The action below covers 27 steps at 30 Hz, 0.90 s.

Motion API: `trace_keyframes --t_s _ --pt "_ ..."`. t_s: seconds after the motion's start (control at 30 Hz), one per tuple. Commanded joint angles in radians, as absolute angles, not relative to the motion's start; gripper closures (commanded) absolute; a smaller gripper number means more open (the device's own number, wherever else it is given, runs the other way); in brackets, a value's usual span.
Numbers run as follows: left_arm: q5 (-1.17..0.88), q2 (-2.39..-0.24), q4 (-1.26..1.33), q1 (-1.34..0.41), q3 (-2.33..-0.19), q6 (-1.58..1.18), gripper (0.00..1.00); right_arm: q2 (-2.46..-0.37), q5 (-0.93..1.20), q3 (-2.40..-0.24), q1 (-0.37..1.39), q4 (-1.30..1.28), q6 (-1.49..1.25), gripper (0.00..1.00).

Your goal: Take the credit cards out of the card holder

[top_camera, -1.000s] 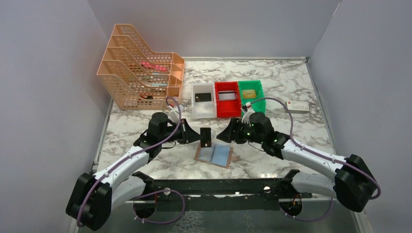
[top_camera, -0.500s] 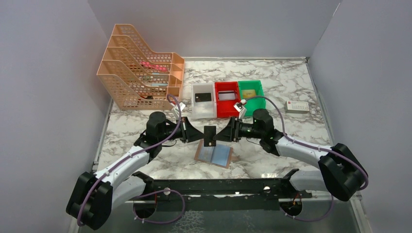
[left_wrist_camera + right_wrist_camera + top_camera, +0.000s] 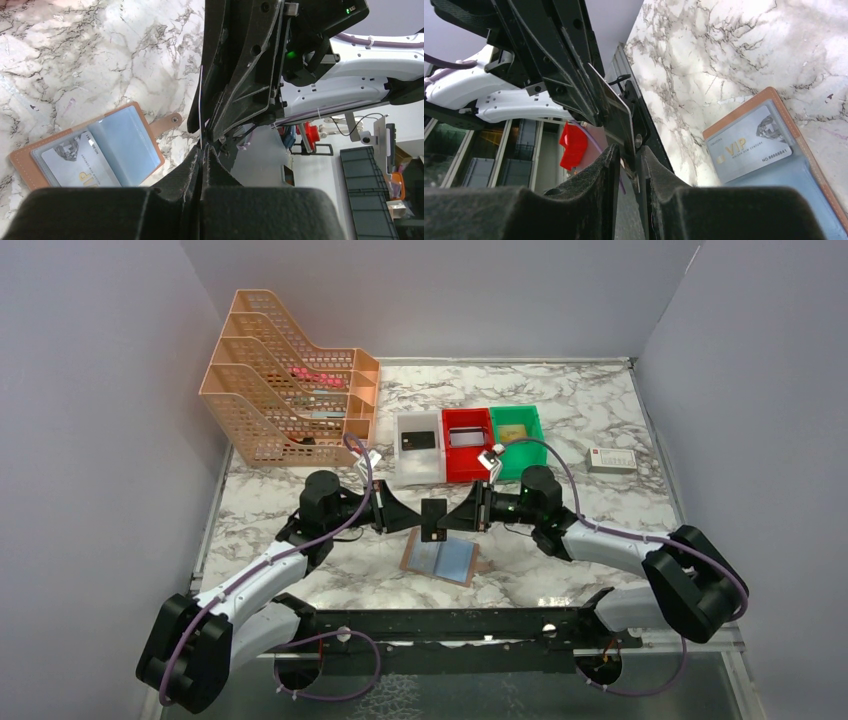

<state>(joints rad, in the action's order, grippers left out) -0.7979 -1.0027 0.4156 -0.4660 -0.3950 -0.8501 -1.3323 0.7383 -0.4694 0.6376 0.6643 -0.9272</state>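
Observation:
The tan card holder [image 3: 441,559] lies spread open on the marble, with a pale VIP credit card [image 3: 749,145] still in its left pocket. Above it, a black credit card [image 3: 434,519] stands on edge. My left gripper [image 3: 420,519] is shut on the card's left end. In the left wrist view the card shows only as a thin edge [image 3: 201,100] above the fingertips. My right gripper [image 3: 630,155] straddles the card's other end [image 3: 611,110]. One finger lies against the card and a narrow gap shows at the other.
White [image 3: 418,448], red [image 3: 467,443] and green [image 3: 517,428] bins stand in a row behind the grippers, each with a card inside. Orange mesh file trays [image 3: 290,390] fill the back left. A small white box [image 3: 611,460] lies at the right.
The right gripper has moved left onto the card's free end and its jaws have narrowed round it. The left gripper has kept hold of the card, shifting slightly right.

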Motion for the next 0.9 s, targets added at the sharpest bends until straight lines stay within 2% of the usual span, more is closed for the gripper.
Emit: trace_keyframes --t_s 0.0,0.1,0.37,0.43,0.5,0.6,0.67,0.73,0.87 --pt "-0.832 -1.009 0.459 -0.462 -0.381 -0.847 1.00 -1.358 0.777 -0.456 0.637 0.786 -0.971 0.74" --pt "-0.832 -1.007 0.459 -0.461 -0.374 -0.850 1.00 -1.364 0.768 -0.448 0.637 0.815 -0.981 0.74" --pt "-0.792 -0.988 0.458 -0.462 -0.361 -0.857 1.00 -1.334 0.730 -0.418 0.635 0.806 -0.977 0.89" --pt "-0.776 -0.987 0.454 -0.462 -0.359 -0.855 0.84 -1.320 0.715 -0.406 0.635 0.802 -0.977 0.92" --pt "-0.753 -0.987 0.439 -0.462 -0.360 -0.849 0.61 -1.308 0.704 -0.405 0.635 0.786 -0.969 0.94" --pt "-0.698 -0.973 0.353 -0.462 -0.382 -0.806 0.48 -1.289 0.684 -0.424 0.635 0.717 -0.932 0.97" --pt "-0.612 -0.952 0.210 -0.462 -0.425 -0.731 0.35 -1.276 0.666 -0.443 0.635 0.646 -0.896 0.97" --pt "-0.498 -0.926 0.013 -0.462 -0.490 -0.649 0.23 -1.262 0.622 -0.474 0.635 0.551 -0.836 0.98" --pt "-0.220 -0.864 -0.240 -0.462 -0.581 -0.545 0.06 -1.240 0.453 -0.592 0.635 0.282 -0.686 0.98"
